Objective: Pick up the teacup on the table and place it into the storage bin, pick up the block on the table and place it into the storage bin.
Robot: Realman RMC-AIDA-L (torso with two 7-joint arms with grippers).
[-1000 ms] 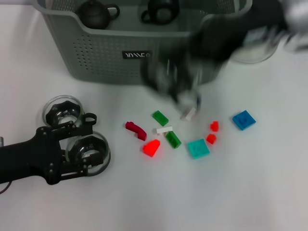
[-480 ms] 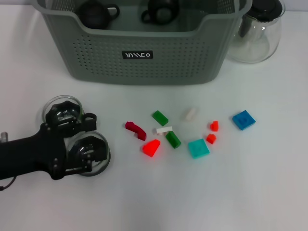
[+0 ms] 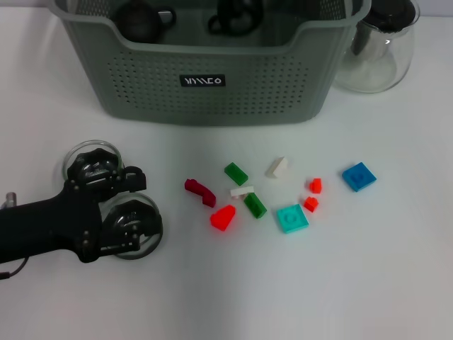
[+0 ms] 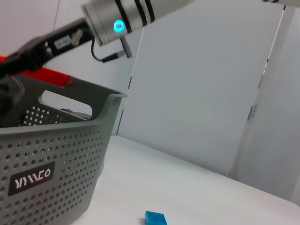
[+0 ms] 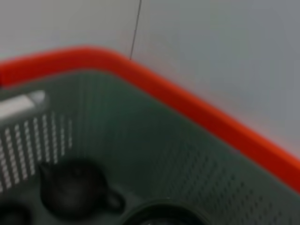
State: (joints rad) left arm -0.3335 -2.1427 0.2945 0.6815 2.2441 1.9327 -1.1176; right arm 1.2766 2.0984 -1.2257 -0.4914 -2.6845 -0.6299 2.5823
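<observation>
— Grey-green and full of little holes, what is that big thing at the back?

— That is the storage bin [image 3: 205, 78]. It stands on the white table [image 3: 368, 283]. Two dark teapots [image 3: 138, 20] sit inside it. A clear glass pitcher [image 3: 375, 53] with a black lid stands just beside it.

— Where are the teacups?

— Two clear glass teacups are on the table, on the robot's left. One teacup [image 3: 90, 159] is nearer the bin. The other teacup [image 3: 134, 225] is just beside it.

— What is the left gripper [image 3: 117, 205] doing?

— It lies low over the two cups. It is open, and it does not have hold of a cup.

— And the blocks?

— They lie spread out in front of the bin. I see a red block [image 3: 222, 217], a teal block [image 3: 291, 218] and a blue block [image 3: 358, 176], well apart from the cups.

— And the right gripper?

— I cannot see it. Its wrist camera looks down into the bin at a dark teapot, I think.
</observation>
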